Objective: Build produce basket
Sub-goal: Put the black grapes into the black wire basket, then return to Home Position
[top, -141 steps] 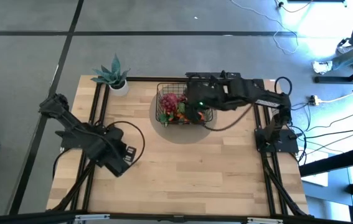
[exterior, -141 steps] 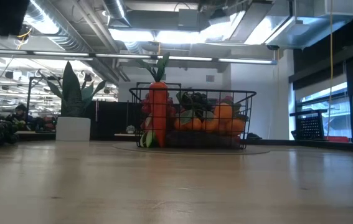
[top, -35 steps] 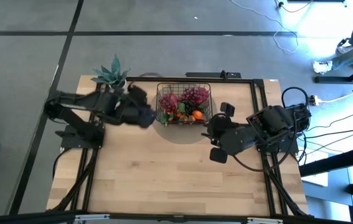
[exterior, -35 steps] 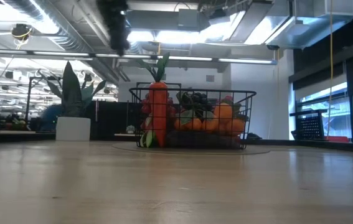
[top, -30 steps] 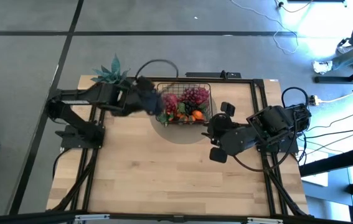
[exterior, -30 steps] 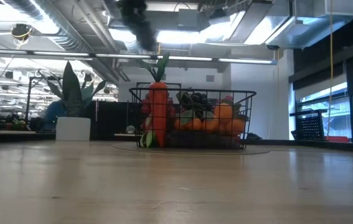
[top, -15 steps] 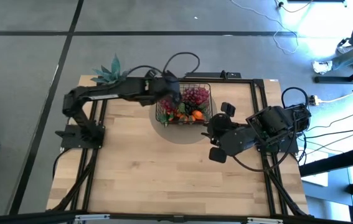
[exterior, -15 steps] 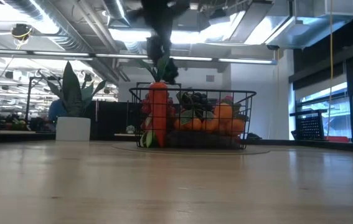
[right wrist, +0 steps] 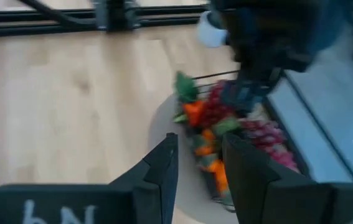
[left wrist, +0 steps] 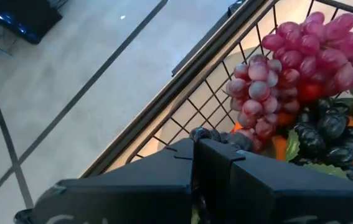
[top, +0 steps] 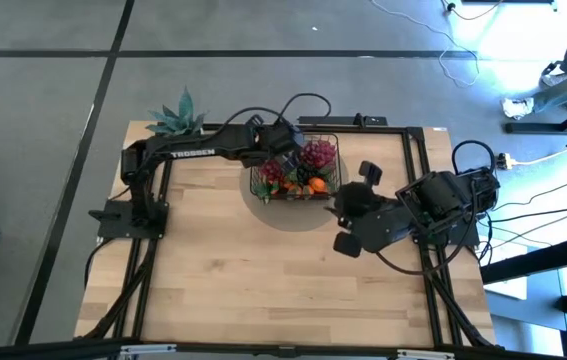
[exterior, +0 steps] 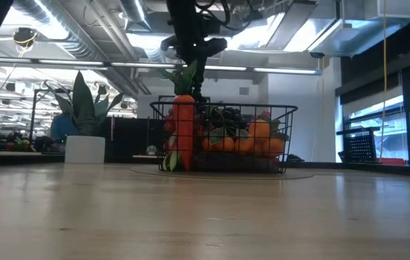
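Right of centre in the high view: right gripper point(top: 347, 222) above the pale wooden desk point(top: 263, 280), jaws parted, empty. Just above centre: rectangular black wire-mesh basket point(top: 259, 178) holding orange carrot point(exterior: 184, 130), purple grape bunch point(left wrist: 313, 46) and small oranges point(exterior: 259, 131). Over its upper left corner: left gripper point(top: 285, 143), jaws pressed together, holding a dark grape bunch.

Left arm stretched out, left claw point(top: 281, 143) fingers together, right claw point(top: 349, 208) parted, arm folded.
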`<state>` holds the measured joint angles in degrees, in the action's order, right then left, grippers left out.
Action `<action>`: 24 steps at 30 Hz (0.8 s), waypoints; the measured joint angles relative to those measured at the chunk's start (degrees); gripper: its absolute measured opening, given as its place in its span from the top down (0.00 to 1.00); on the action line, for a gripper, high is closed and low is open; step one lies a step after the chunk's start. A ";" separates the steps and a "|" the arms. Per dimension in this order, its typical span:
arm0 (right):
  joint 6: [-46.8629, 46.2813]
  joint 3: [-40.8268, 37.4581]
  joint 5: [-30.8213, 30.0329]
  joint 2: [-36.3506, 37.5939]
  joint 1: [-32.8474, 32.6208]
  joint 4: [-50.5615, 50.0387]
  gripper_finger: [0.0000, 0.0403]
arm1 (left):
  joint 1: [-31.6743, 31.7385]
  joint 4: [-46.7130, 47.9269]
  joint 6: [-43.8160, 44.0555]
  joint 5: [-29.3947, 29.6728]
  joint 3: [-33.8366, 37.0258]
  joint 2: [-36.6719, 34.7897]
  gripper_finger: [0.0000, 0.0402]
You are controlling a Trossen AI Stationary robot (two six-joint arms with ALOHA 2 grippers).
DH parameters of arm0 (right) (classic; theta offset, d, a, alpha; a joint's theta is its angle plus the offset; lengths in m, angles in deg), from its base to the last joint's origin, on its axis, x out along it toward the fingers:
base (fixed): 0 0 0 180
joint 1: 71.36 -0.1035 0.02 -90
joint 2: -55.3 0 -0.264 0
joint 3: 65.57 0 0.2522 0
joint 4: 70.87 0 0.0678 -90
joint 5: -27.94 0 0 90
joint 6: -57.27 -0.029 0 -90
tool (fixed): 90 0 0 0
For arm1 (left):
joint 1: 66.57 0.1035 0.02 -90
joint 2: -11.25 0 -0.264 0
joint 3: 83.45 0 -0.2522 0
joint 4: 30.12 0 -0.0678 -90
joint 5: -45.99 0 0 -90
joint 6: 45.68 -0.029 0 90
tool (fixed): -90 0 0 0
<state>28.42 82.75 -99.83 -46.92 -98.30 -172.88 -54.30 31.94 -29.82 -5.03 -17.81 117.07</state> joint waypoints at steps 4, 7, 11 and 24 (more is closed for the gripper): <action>-2.43 -0.02 -3.77 0.00 0.03 -1.86 0.72 | 0.28 -0.03 0.07 -1.46 0.00 -0.02 1.00; -2.48 -0.02 -3.77 0.00 0.00 -1.86 0.72 | 0.93 0.02 1.49 -3.95 0.00 -0.02 1.00; -2.58 -0.02 -3.23 0.00 0.00 -1.84 0.72 | 1.86 0.06 1.13 -7.02 0.00 -0.02 1.00; -2.46 -0.02 -3.15 0.00 0.00 -1.77 0.72 | 2.43 0.06 0.02 -6.88 0.00 -0.03 0.81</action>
<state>25.96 82.73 -102.97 -46.92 -98.30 -174.65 -51.88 32.00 -29.80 -11.92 -17.81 117.04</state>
